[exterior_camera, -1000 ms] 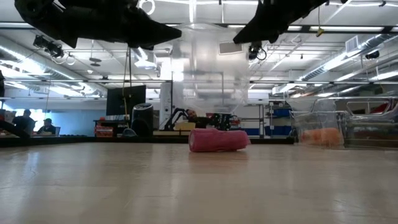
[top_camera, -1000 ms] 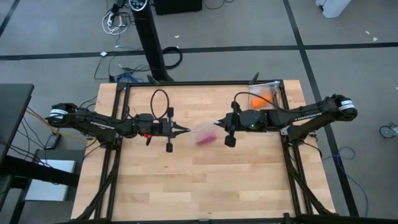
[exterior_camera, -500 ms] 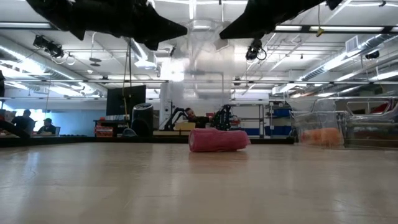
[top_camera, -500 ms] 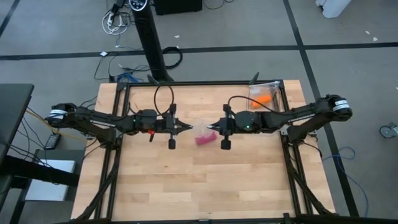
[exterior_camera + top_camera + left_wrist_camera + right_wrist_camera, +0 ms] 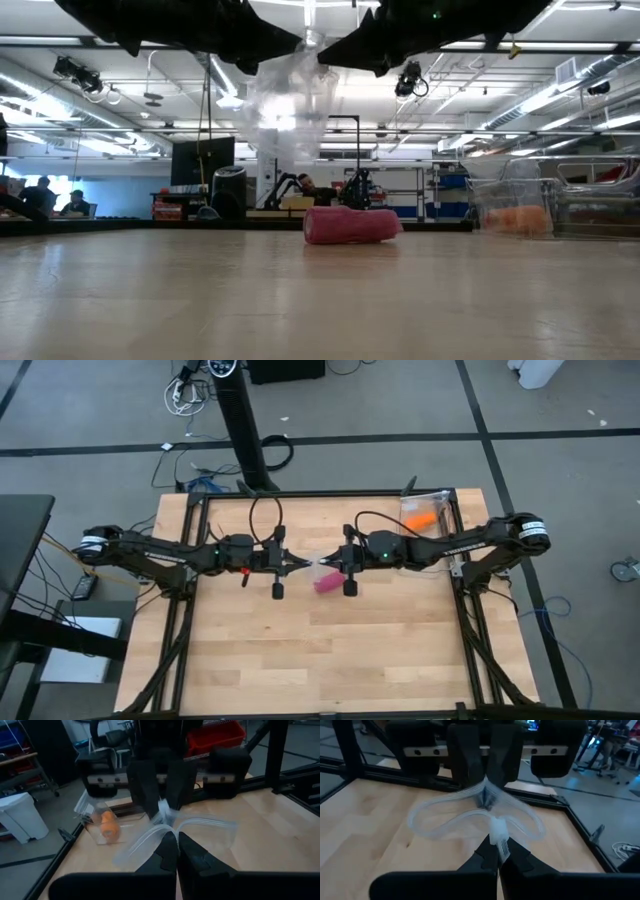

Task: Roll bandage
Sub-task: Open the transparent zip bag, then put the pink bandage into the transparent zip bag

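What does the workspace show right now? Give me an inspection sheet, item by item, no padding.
Surface: wooden table top in a dark frame.
Job's things: pink bandage lies rolled on the table, under the two claws and touched by neither.
Clutter: clear plastic bag held up in the air between the claws, its mouth pulled open; a second clear bag at the far right corner holds an orange roll.
Grippers: left claw shut on one lip of the clear plastic bag; right claw shut on the opposite lip.
Cables: black loops on each arm; loose cables on the floor beyond the table.
Surroundings: grey floor, black post, shelving, seated people far off in the low view.
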You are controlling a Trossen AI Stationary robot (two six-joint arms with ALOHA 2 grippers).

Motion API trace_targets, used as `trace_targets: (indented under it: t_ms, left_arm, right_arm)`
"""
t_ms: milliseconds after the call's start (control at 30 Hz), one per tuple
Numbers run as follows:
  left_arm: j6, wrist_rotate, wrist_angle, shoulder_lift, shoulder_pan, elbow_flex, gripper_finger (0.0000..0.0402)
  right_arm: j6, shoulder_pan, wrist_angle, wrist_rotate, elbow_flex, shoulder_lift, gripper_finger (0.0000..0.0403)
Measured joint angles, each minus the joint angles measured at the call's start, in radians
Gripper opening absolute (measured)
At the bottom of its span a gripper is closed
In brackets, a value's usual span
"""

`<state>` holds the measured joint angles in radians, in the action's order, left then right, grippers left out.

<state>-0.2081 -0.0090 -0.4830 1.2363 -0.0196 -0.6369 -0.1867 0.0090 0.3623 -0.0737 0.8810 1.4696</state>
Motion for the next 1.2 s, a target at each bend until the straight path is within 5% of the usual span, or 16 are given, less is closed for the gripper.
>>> trace_targets:
  t_ms: [567, 1200]
  left_arm:
    - [-0.048, 0.013, -0.003, 0.097, 0.000, -0.050, 0.0003]
    - [-0.204, -0.377, 0.191, 0.085, 0.028, -0.051, 0.0003]
  right_arm:
    - [0.009, -0.013, -0.008, 0.046, 0.001, 0.025, 0.0012]
    - [0.124, 0.016, -0.462, -0.256, 0.001, -0.223, 0.0162]
